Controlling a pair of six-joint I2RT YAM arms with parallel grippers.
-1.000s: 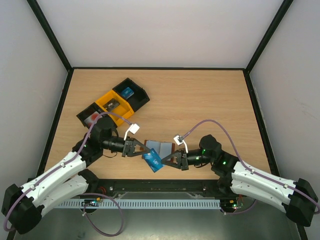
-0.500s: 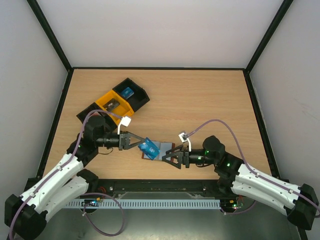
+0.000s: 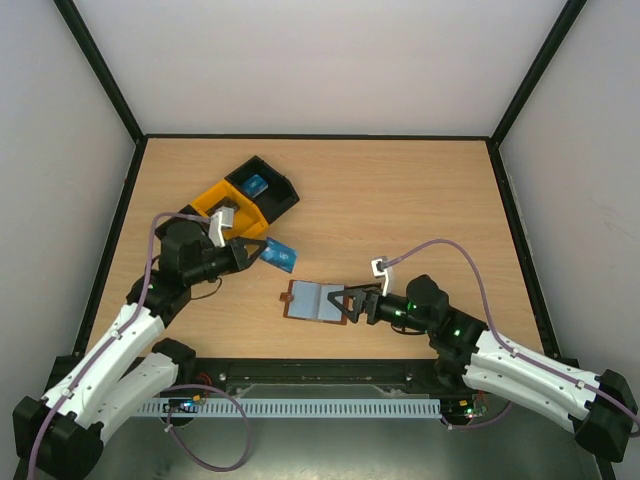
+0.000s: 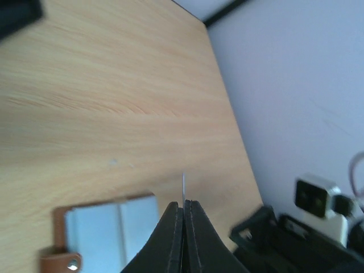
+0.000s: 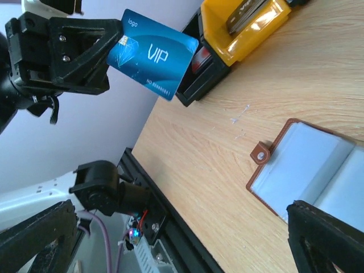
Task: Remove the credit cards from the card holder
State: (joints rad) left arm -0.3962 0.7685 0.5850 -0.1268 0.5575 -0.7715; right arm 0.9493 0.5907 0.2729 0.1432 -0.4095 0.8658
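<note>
The card holder [image 3: 314,300] lies open and flat on the table, brown outside with pale blue pockets, and shows in both wrist views [image 4: 108,227] [image 5: 310,165]. My left gripper [image 3: 262,250] is shut on a blue credit card [image 3: 279,255] marked VIP [image 5: 151,54], held in the air between the holder and the trays. In the left wrist view the card [image 4: 183,187] shows edge-on between the fingers. My right gripper [image 3: 350,302] stands open at the holder's right edge with nothing between its fingers [image 5: 324,239].
A row of black and yellow trays [image 3: 262,203] stands at the back left. One black tray holds a blue card [image 3: 254,184], and the yellow tray [image 5: 250,34] holds a dark card [image 5: 243,12]. The left arm covers the nearest tray.
My left gripper has carried the blue card up and left, away from the holder and toward the trays. My right gripper has opened and let go of the card.
</note>
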